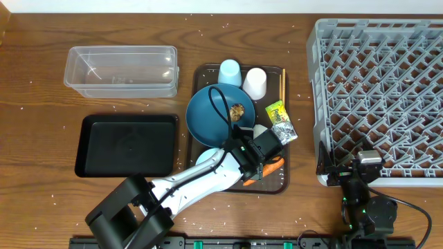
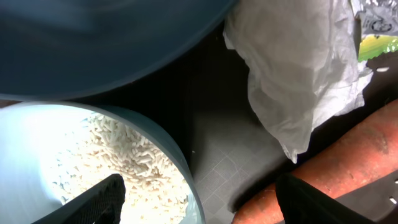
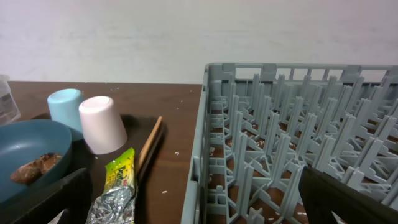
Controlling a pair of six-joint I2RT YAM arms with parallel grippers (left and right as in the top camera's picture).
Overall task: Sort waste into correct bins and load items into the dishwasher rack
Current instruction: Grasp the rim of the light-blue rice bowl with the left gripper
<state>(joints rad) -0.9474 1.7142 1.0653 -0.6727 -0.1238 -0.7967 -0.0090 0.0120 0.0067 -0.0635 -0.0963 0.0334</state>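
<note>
Tub (image 1: 121, 69) and black tray (image 1: 128, 145), at the table's left, lay empty. Mid-table the brown tray (image 1: 203, 75) held everything unsorted: plate (image 1: 211, 114), cups (image 1: 255, 81), chopsticks (image 1: 282, 83), wrappers (image 1: 280, 121), tissue (image 2: 298, 81). Near its front edge the left gripper (image 2: 199, 199) hung open between bowl (image 2: 62, 155) and carrot (image 2: 348, 162). The rack (image 1: 381, 104), at the right, held no dishes. The right gripper (image 3: 196, 186) waited open by its near-left corner.

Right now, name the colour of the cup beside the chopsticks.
White. The cup shows best in the right wrist view.
</note>
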